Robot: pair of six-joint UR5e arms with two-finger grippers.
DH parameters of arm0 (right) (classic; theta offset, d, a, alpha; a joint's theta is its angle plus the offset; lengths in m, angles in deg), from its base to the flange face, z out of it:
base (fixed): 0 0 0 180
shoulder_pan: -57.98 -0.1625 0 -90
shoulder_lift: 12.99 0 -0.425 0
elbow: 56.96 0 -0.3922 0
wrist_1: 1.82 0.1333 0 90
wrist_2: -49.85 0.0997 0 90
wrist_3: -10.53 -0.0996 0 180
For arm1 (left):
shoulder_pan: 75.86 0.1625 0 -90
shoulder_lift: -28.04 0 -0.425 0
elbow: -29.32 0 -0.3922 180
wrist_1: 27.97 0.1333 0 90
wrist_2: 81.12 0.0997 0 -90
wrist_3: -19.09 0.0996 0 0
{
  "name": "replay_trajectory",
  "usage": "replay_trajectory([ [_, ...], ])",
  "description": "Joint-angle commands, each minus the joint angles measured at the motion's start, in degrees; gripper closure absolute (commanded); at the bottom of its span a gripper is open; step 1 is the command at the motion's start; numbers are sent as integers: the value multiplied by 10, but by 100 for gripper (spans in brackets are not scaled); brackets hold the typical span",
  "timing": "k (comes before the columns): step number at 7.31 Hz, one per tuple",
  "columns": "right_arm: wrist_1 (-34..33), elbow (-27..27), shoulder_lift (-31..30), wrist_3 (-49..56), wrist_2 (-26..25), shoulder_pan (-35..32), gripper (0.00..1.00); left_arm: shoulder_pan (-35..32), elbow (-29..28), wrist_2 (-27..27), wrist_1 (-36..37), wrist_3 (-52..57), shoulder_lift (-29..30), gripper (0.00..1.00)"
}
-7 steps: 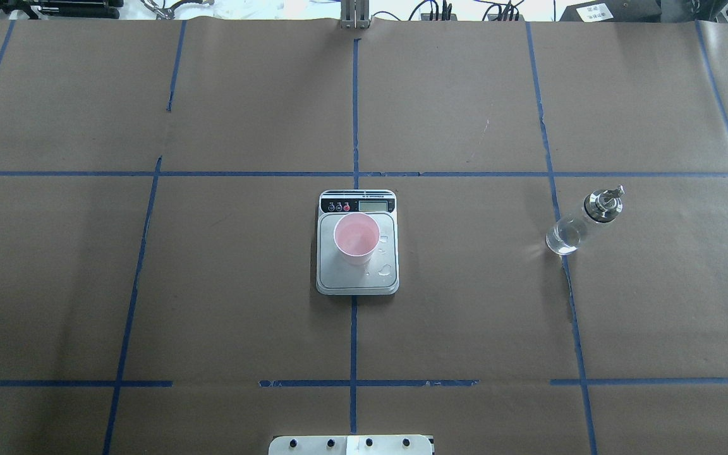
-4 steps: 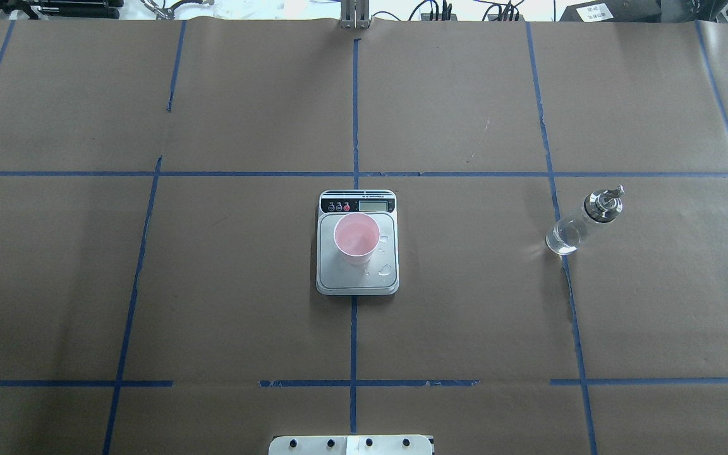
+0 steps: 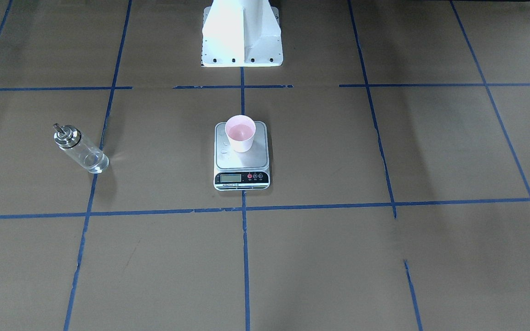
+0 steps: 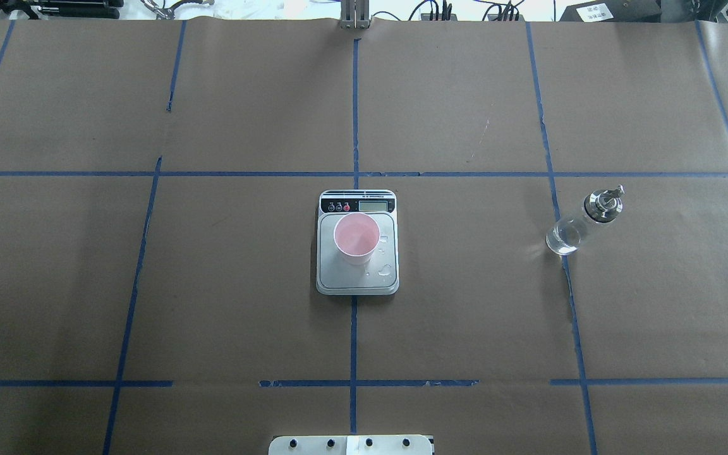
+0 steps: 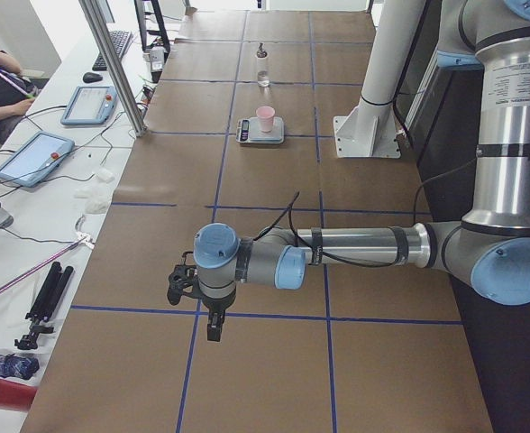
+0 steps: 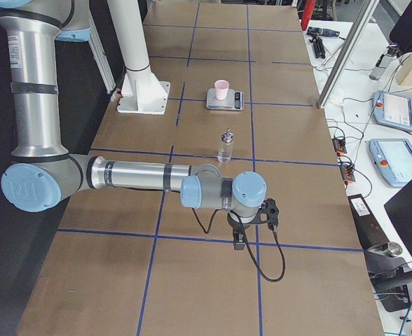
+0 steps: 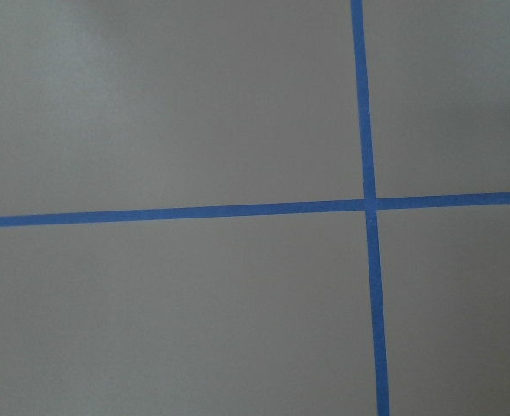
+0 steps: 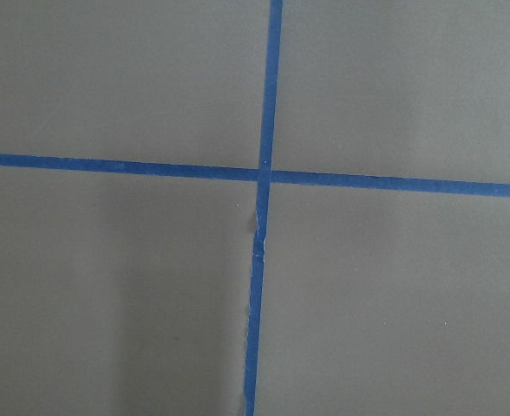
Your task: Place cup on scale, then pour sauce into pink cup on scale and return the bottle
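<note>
— Where is everything?
— Left gripper (image 5: 213, 327) and right gripper (image 6: 239, 241) are hovering, fingers spread or closed, cannot tell. Beyond, cup (image 4: 356, 239) is standing on scale (image 4: 357, 281), bottle (image 4: 582, 221) at its 3 o'clock overhead.
— Handling?
— Slick, breakable glass; grasping mid-body is looking safest.

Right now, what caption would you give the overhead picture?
A pink cup sits on the scale, with the glass bottle standing apart on the right.

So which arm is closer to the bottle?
Right. The right arm ends near the bottle, on its side of the scale. The left arm is far off on the scale's other side.
</note>
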Motion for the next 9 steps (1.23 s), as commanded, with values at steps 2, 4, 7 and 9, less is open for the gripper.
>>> replay_trajectory([
  [2, 1, 1, 1, -1, -1, 0, 0, 0, -4, -10, 3, -53, -1, 0],
  [4, 1, 1, 2, -1, -1, 0, 0, 0, -6, -10, 3, -53, -1, 0],
  [7, 0, 1, 2, -1, -2, 0, 0, 0, -5, -10, 3, -53, -1, 0],
  [9, 1, 0, 2, -1, -2, 0, 0, -1, -4, -10, 1, -25, -2, 0],
])
